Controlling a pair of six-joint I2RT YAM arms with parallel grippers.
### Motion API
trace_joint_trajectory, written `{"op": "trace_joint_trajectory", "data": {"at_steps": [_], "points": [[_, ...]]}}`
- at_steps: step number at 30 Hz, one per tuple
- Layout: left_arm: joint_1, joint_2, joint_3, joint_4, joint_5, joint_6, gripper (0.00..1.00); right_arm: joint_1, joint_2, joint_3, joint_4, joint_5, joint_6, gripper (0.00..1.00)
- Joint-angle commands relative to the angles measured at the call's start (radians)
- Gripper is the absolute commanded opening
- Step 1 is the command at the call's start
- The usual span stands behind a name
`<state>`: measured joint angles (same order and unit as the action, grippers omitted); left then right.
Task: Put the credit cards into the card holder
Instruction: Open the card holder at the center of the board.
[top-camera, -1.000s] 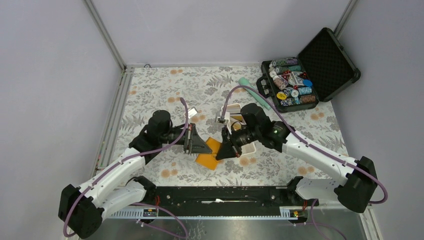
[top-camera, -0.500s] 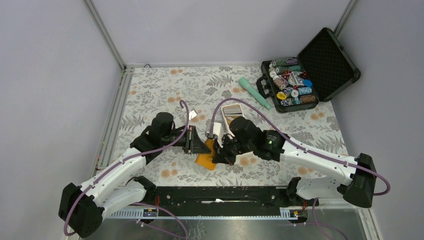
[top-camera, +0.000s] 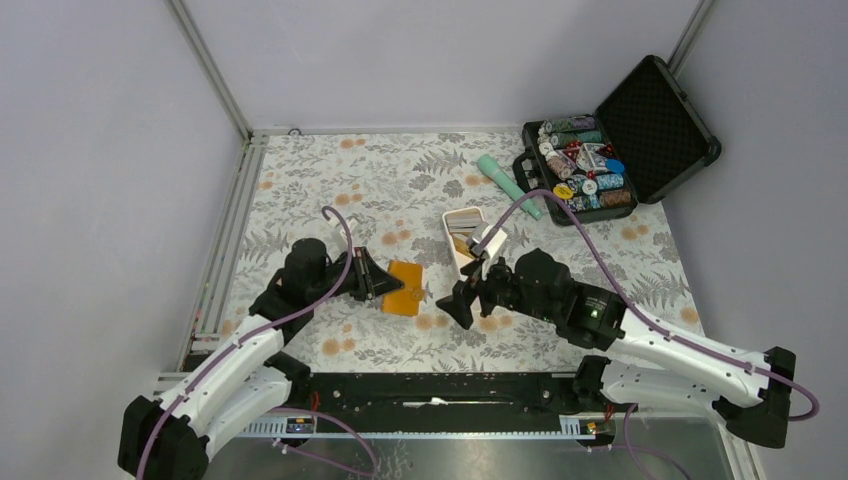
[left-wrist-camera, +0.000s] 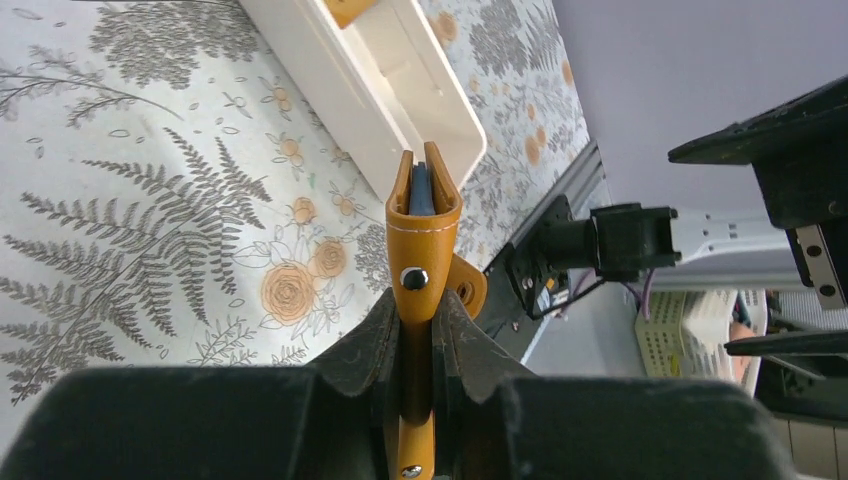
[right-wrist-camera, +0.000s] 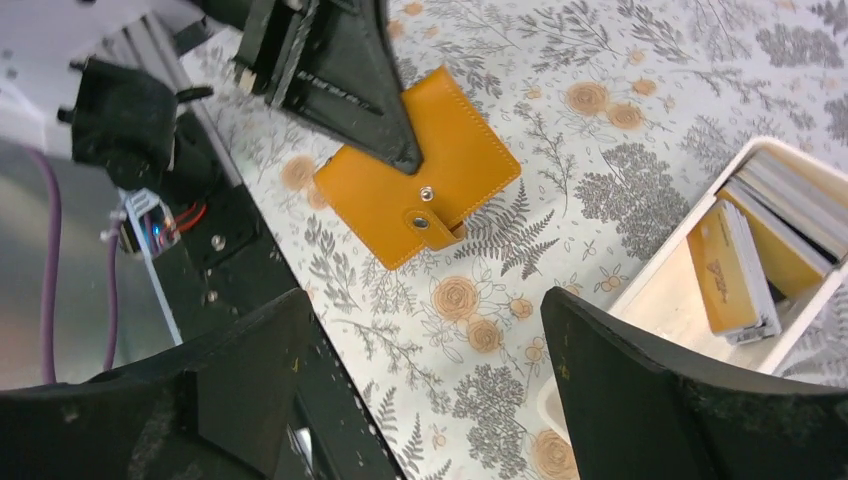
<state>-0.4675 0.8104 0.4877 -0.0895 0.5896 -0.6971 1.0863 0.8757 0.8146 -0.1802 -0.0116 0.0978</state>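
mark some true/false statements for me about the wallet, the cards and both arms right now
1. The left arm's jaws clamp the orange leather-like card holder. True.
2. That card holder lies open, pockets showing. False: it is folded shut.
3. The right arm's jaws hold a grey card. False: they are open and empty.
4. The thin plastic credit cards sit in the long white rectangular tray. True.
5. The black hard case is closed. False: its lid is up, poker chips showing.

Right gripper (top-camera: 460, 302) pulled back off the card holder (top-camera: 404, 275) — jaws apart, left gripper (top-camera: 385, 282) has slid it leftward
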Motion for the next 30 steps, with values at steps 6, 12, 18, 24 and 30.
{"op": "trace_joint_trajectory", "data": {"at_steps": [6, 12, 18, 24, 30], "points": [[0.001, -0.097, -0.072, 0.131, -0.214, -0.112, 0.0, 0.003, 0.174, -0.087, 0.369, 0.13, 0.434, 0.92], [-0.003, -0.136, -0.068, 0.073, -0.276, -0.107, 0.0, 0.005, 0.311, -0.071, 0.546, 0.042, 0.556, 0.72], [-0.006, -0.136, -0.072, 0.056, -0.273, -0.103, 0.0, 0.009, 0.402, -0.051, 0.647, -0.042, 0.604, 0.62], [-0.008, -0.157, -0.083, 0.076, -0.251, -0.121, 0.0, 0.009, 0.471, -0.032, 0.696, -0.026, 0.602, 0.56], [-0.008, -0.196, -0.098, 0.085, -0.226, -0.148, 0.0, 0.007, 0.514, -0.031, 0.69, 0.052, 0.586, 0.52]]}}
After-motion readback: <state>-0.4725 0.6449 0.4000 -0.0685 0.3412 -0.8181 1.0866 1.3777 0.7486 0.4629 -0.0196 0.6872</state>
